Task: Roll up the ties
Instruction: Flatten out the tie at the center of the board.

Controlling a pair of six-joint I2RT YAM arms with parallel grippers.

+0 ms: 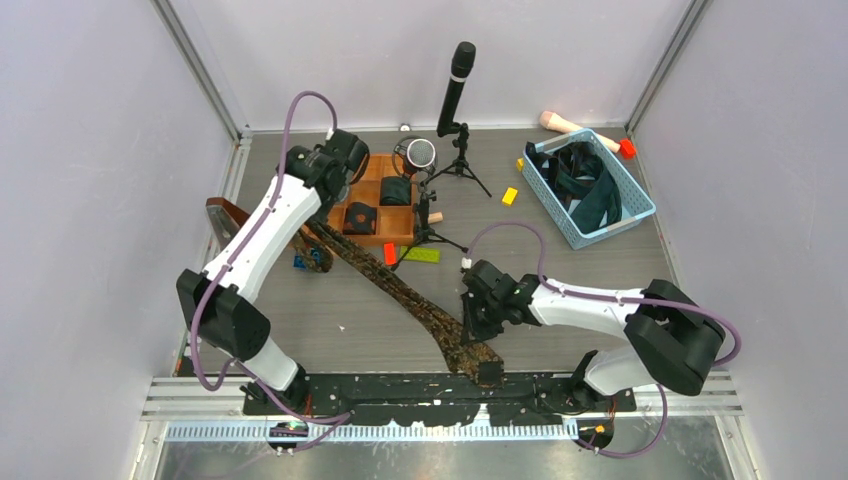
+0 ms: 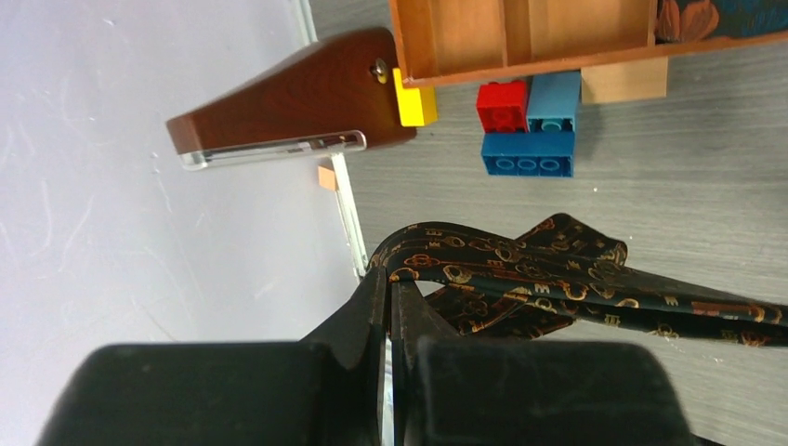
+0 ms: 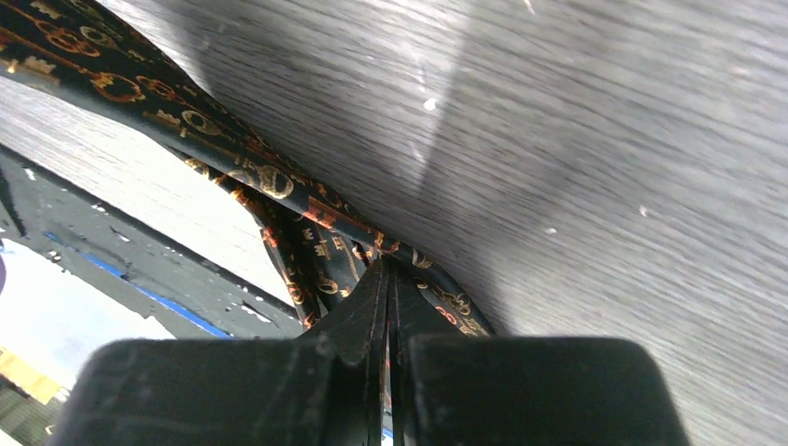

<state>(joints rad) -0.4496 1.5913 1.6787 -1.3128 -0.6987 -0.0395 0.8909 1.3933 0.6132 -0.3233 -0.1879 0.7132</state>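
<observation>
A long black tie point(image 1: 400, 290) with brown-gold key print lies stretched diagonally across the table. My left gripper point(image 1: 312, 243) is shut on its bunched narrow end point(image 2: 558, 279), by the wooden tray's near left corner; the fingers point(image 2: 372, 307) pinch the fabric. My right gripper point(image 1: 468, 335) is shut on the tie point(image 3: 232, 167) near its wide end, which lies by the front rail point(image 1: 482, 368). Two dark rolled ties point(image 1: 396, 190) point(image 1: 360, 217) sit in the wooden tray point(image 1: 375, 170). More dark and teal ties point(image 1: 590, 190) are heaped in the blue basket.
Two black microphone tripods point(image 1: 455, 100) point(image 1: 420, 160) stand just behind and right of the tray. The blue basket point(image 1: 640, 205) is at the back right. A brown wooden block point(image 2: 297, 93) and stacked toy bricks point(image 2: 528, 153) sit beside the left gripper. Small loose bricks point(image 1: 421, 255) lie mid-table.
</observation>
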